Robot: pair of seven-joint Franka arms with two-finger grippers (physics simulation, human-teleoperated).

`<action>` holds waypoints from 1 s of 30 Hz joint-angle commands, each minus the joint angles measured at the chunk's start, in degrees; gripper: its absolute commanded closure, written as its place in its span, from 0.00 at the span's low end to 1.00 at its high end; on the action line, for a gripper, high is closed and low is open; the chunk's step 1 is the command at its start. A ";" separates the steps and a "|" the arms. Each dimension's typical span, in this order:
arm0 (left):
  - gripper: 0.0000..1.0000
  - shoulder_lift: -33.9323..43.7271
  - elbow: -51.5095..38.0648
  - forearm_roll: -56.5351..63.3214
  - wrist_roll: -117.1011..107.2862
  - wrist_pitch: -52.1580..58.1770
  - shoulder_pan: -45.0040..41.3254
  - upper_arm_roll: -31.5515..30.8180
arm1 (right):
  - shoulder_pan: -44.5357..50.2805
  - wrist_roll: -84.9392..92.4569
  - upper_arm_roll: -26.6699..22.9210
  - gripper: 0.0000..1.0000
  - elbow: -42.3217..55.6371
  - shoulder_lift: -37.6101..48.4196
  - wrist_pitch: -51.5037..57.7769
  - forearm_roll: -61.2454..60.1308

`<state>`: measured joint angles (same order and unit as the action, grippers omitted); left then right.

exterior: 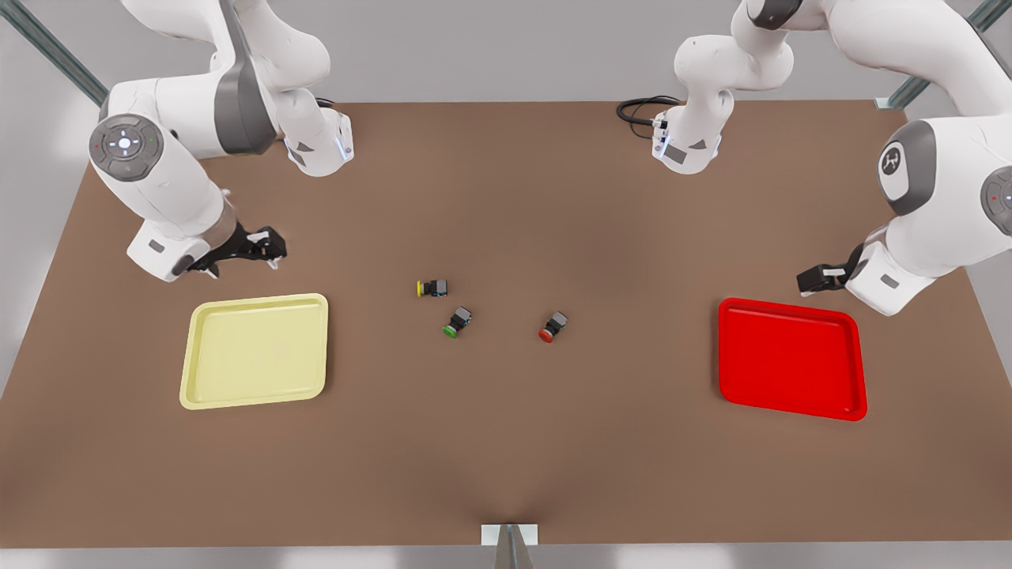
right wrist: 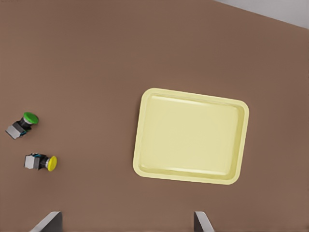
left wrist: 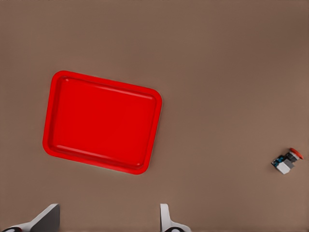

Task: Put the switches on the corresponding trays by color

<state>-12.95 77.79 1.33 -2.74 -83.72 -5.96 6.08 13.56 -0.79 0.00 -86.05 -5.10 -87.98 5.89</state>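
The yellow-capped switch [exterior: 432, 288] [right wrist: 41, 162] and the red-capped switch [exterior: 553, 325] [left wrist: 287, 161] both lie on their sides mid-table. On the front view's left sits the pale yellow tray [exterior: 257, 352] [right wrist: 190, 137], with nothing in it. The red tray [exterior: 791, 359] [left wrist: 101, 121] lies on the front view's right, also with nothing in it. My right gripper [exterior: 265, 245] [right wrist: 125, 224] hovers open just behind the yellow tray. Behind the red tray's far right corner, my left gripper [exterior: 818, 279] [left wrist: 107, 224] hangs open. Neither holds anything.
A green-capped switch [exterior: 458, 322] [right wrist: 21, 124] lies between the yellow and red ones, close to the yellow. A black cable [exterior: 640, 107] loops at the table's back edge. A metal bracket [exterior: 510, 537] sits at the front edge.
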 commanded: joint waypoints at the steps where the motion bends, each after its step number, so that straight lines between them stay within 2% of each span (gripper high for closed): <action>1: 0.00 -0.06 -0.10 -0.01 -0.16 0.32 -0.19 -0.10 | 0.32 0.00 0.00 0.00 0.00 -0.08 0.00 0.00; 3: 0.00 -0.32 -0.54 -0.28 0.19 0.40 -0.11 -0.81 | 1.20 0.79 0.00 0.00 0.61 -2.63 3.07 -0.18; 4: 0.00 -1.20 -2.12 -0.10 -0.16 0.67 -0.19 -3.18 | 3.48 0.97 0.44 0.00 0.62 -5.35 4.92 -0.97; 6: 0.00 -2.61 -3.00 0.07 -0.51 0.49 -3.71 -4.50 | 4.81 8.79 7.56 0.00 0.18 -10.27 4.57 -2.19; 7: 0.00 -4.01 -3.43 -0.10 -0.60 0.05 -5.55 -4.59 | 4.89 15.10 9.14 0.00 0.00 -12.65 3.34 -4.13; 9: 0.00 -6.48 -4.31 -0.10 -1.13 -0.21 -8.72 -4.85 | 7.26 27.68 12.39 0.00 -2.80 -15.99 -6.31 -3.69; 10: 0.00 -7.97 -5.54 -0.10 -1.13 -0.47 -9.42 -5.29 | 7.62 33.04 14.85 0.00 -8.87 -15.38 -15.81 -3.60; 12: 0.00 -12.01 -8.62 -0.10 -0.43 -0.38 -11.88 -5.91 | 11.22 38.93 15.12 0.00 -15.64 -16.17 -26.54 -3.17; 16: 0.00 -18.08 -8.53 -0.28 -0.95 -10.58 -15.22 -5.99 | 12.10 41.40 15.12 0.00 -18.81 -21.44 -35.86 -0.62; 22: 0.00 -27.22 -7.74 -3.79 -7.02 -22.10 -18.30 -5.99 | 15.70 41.13 15.12 0.00 -26.89 -20.83 -44.29 -0.79; 25: 0.00 -29.68 -7.74 -4.76 -8.60 -25.79 -20.14 -5.99 | 15.09 41.22 15.03 0.00 -28.56 -20.21 -44.74 -0.79; 30: 0.00 -33.55 -7.83 -4.67 -11.23 -30.53 -26.82 -5.82 | 11.05 43.42 14.86 0.00 -37.62 -17.13 -53.79 -0.18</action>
<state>-46.73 69.89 -3.20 -15.81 -114.59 -33.57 0.26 24.23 42.69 14.85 -123.66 -22.31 -141.76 5.78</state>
